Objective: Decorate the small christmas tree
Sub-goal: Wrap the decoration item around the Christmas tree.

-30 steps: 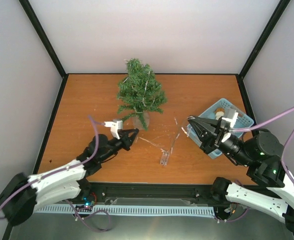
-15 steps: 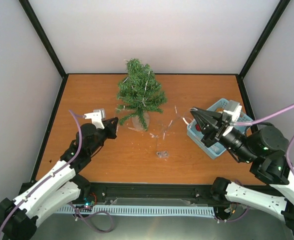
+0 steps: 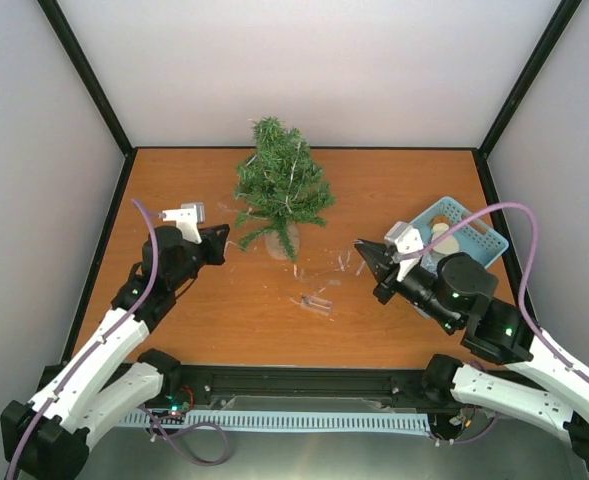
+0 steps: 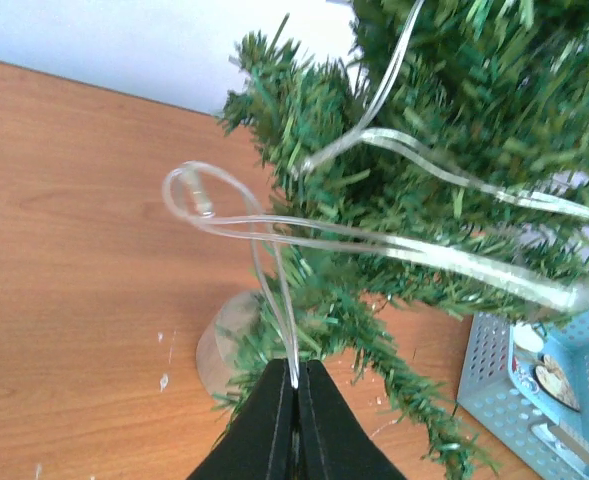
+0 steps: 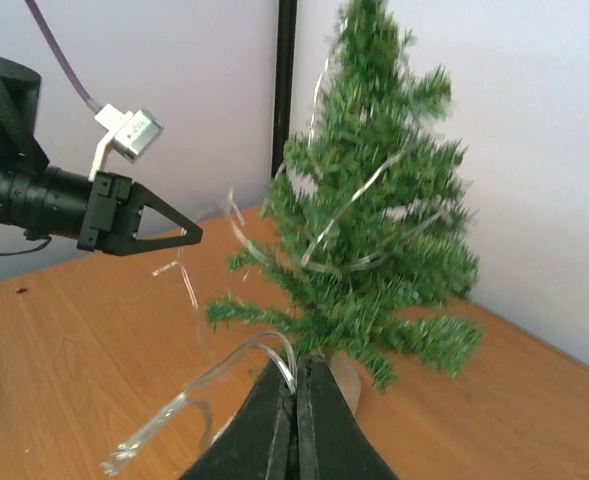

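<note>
My left arm (image 3: 104, 345) and right arm (image 3: 504, 392) have white shells on the long links and black joints and wrists. The left gripper (image 3: 224, 240) and right gripper (image 3: 360, 247) are black, tapering to pointed fingers (image 4: 269, 430), each topped by a white camera bracket (image 3: 186, 214) and trailing a lilac cable (image 3: 150, 240).

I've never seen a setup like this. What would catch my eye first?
The small christmas tree, bushy and green, stands at the back of the orange-brown table. A clear strand loops through its branches, pinched by both shut grippers: the left gripper beside the tree, the right gripper near a blue basket.
</note>
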`<state>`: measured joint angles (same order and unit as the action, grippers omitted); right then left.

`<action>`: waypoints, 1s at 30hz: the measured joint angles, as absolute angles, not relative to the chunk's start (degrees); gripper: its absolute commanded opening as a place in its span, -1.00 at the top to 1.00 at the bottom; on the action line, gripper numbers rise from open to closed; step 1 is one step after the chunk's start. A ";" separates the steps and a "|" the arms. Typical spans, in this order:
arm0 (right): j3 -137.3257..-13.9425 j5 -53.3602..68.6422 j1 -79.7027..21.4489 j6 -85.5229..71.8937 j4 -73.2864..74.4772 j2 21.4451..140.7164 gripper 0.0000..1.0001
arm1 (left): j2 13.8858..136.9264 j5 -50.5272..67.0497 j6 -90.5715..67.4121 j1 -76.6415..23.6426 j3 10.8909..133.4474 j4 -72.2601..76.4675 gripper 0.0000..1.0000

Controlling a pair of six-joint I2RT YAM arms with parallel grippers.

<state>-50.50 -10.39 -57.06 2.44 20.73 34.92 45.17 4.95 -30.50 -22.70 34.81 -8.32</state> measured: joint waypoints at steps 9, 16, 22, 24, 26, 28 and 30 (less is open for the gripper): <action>-50.26 -5.19 -57.04 9.19 18.37 31.46 0.95 | 50.87 5.43 -30.59 -21.39 39.13 -10.74 0.99; -50.19 2.55 -57.06 14.66 18.20 39.94 0.93 | 52.80 11.55 -31.29 -13.98 39.09 -13.32 0.99; -63.16 15.33 -57.74 20.47 25.15 61.25 0.06 | 53.28 16.64 -32.88 -11.29 38.24 -11.20 0.98; -69.34 16.16 -59.13 22.68 29.78 68.64 -0.16 | 54.33 18.06 -33.08 -11.25 38.22 -10.26 0.97; -70.96 15.18 -60.03 23.99 33.01 71.59 -0.20 | 55.24 18.76 -33.12 -11.22 38.17 -9.89 0.98; -69.71 13.23 -60.47 24.80 36.69 71.66 -0.25 | 55.55 19.09 -33.12 -11.09 37.95 -9.67 0.98; -67.24 10.33 -60.49 24.58 38.83 69.84 -0.27 | 55.59 19.18 -33.10 -11.07 37.85 -9.39 0.98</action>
<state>-67.24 10.33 -60.49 24.58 38.83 69.84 55.59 19.18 -33.10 -11.07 37.85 -9.39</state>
